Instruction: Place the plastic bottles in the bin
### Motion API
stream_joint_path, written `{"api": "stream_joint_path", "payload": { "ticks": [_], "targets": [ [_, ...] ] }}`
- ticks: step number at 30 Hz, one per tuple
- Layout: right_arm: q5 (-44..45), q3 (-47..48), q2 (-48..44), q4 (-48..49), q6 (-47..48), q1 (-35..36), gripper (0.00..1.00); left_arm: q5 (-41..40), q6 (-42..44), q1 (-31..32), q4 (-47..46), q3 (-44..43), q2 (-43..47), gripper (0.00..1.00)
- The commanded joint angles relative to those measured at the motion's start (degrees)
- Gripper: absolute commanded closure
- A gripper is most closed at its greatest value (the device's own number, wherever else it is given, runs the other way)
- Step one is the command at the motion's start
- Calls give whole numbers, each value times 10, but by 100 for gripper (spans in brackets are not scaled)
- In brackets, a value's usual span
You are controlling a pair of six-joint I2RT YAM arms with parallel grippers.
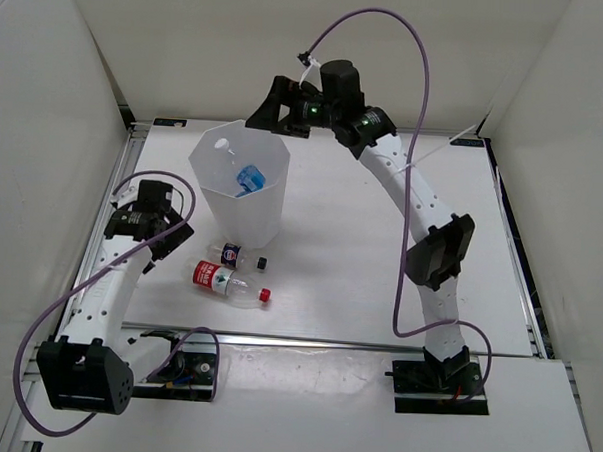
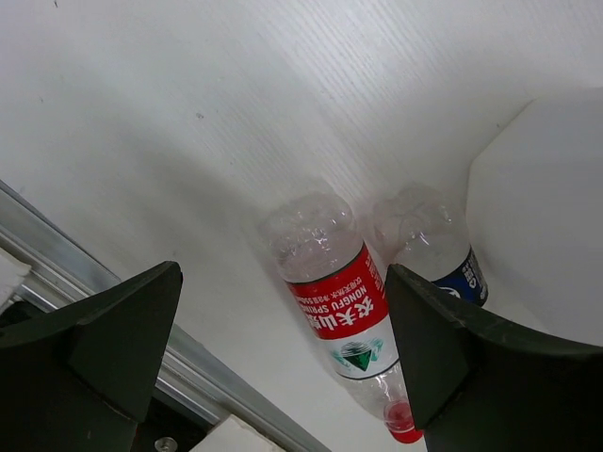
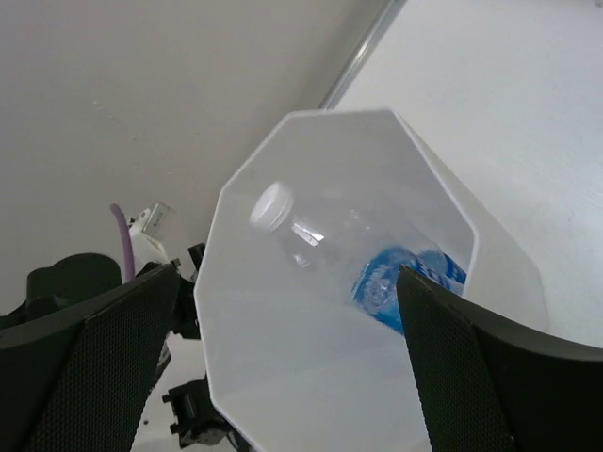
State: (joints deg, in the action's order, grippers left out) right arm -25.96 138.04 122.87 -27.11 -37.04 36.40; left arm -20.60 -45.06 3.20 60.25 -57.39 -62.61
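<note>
So far, a blue-labelled clear plastic bottle [image 1: 247, 179] lies in the tall white plastic bin [image 1: 244, 218]. The red-labelled bottle [image 1: 227, 281] and the short dark-labelled bottle [image 1: 238, 254] lie beside it. The left gripper [image 1: 166, 238] and the right gripper [image 1: 271, 115] are wide open, holding nothing.

Red-labelled bottle [image 2: 341, 306] reads "NONGFU SPRING" (plus Chinese).

White-shelled left arm [image 1: 107, 278] and right arm [image 1: 403, 185], black joint housings [image 1: 441, 250], looping purple cables [image 1: 425, 81], small green lights [image 1: 312, 108] at right wrist, matte black wedge fingers [image 2: 104, 348].
</note>
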Motion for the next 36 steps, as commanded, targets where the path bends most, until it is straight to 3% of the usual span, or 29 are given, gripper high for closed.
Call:
{"api": "stream_joint_path", "payload": {
  "ticks": [1, 5, 11, 15, 20, 25, 36],
  "targets": [
    [29, -10, -92, -29, 30, 0, 0, 36, -30, -15, -5, 30, 15, 0],
    [79, -36, -168, -84, 47, -11, 0, 60, -106, -22, -25, 66, 53, 0],
    [111, -135, -333, -111, 22, -85, 0, 247, -243, -51, -95, 195, 150, 0],
    [86, -178, -354, -118, 12, -116, 0, 329, -286, -97, -95, 233, 169, 0],
    [30, -151, -323, -118, -15, -162, 0, 355, -304, -108, -119, 245, 149, 0],
    [13, -144, -318, -113, -21, -162, 0, 336, -304, -101, -166, 271, 127, 0],
    [13, -152, -324, -113, -10, -162, 0, 297, -228, -91, -206, 271, -1, 0]
  ]
}}
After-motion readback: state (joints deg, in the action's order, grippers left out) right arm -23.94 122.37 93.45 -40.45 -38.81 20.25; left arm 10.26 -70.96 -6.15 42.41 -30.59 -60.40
